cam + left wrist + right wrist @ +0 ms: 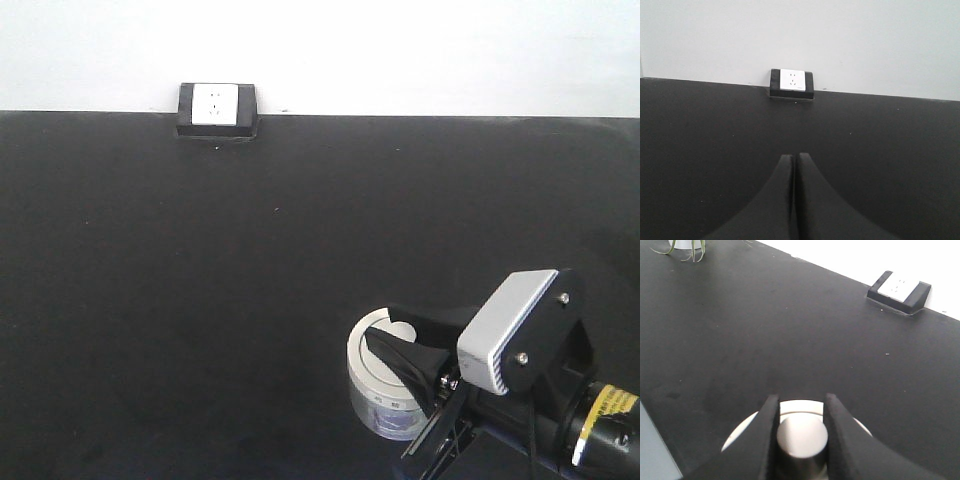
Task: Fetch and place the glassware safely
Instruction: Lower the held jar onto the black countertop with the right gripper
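My left pincer [795,156] is clenched on nothing above the black table [700,130], with the wall socket [792,80] far ahead of it. My right pincer [801,401] is clamped on the knob [802,437] of the white lid [372,335], with the glass jar [385,412] directly beneath it. I judge this the grasp step. Next comes a slow, level lift, because the lid alone may come away.

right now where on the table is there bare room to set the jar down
The stretch of table from the socket at the back edge forward to the jar is bare, and the left half too. Crowded only front right, where the right gripper clamps the jar's knob.
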`<state>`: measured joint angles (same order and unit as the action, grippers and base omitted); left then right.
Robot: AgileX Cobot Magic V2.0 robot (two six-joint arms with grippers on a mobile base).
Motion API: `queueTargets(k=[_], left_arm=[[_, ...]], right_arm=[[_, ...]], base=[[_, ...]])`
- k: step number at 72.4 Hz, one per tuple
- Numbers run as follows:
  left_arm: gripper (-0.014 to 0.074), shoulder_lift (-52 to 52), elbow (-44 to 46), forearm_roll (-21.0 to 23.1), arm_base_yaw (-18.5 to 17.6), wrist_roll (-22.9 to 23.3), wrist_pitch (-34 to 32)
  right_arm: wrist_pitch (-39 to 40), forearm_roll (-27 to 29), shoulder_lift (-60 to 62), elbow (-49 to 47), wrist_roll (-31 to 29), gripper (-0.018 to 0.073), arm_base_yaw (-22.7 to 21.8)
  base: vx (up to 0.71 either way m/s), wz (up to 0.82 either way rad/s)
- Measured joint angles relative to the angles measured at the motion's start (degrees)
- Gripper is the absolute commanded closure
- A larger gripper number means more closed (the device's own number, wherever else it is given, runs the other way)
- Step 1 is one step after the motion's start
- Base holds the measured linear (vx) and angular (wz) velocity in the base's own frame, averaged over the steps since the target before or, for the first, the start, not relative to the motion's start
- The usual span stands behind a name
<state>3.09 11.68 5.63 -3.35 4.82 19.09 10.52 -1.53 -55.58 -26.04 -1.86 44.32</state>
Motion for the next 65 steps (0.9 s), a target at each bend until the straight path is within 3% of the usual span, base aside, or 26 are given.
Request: queueTargets(k=[39, 55, 65], left_arm=[[0.0603, 0.0, 0.0, 0.0, 0.0, 0.0, 0.0], [0.0603, 0.0, 0.0, 0.0, 0.0, 0.0, 0.0], [0.0603, 0.0, 0.0, 0.0, 0.0, 0.0, 0.0]], right_arm=[[2.74, 0.31, -0.21, 0.0, 0.0, 0.056, 0.0], [16.58, 4.75, -6.06, 0.0, -2.38, 0.056, 0.0], [27.94, 11.98, -14.53, 0.0, -6.16, 0.056, 0.0]], base=[[0.0, 0.0], [0.0, 0.0], [0.0, 0.0]])
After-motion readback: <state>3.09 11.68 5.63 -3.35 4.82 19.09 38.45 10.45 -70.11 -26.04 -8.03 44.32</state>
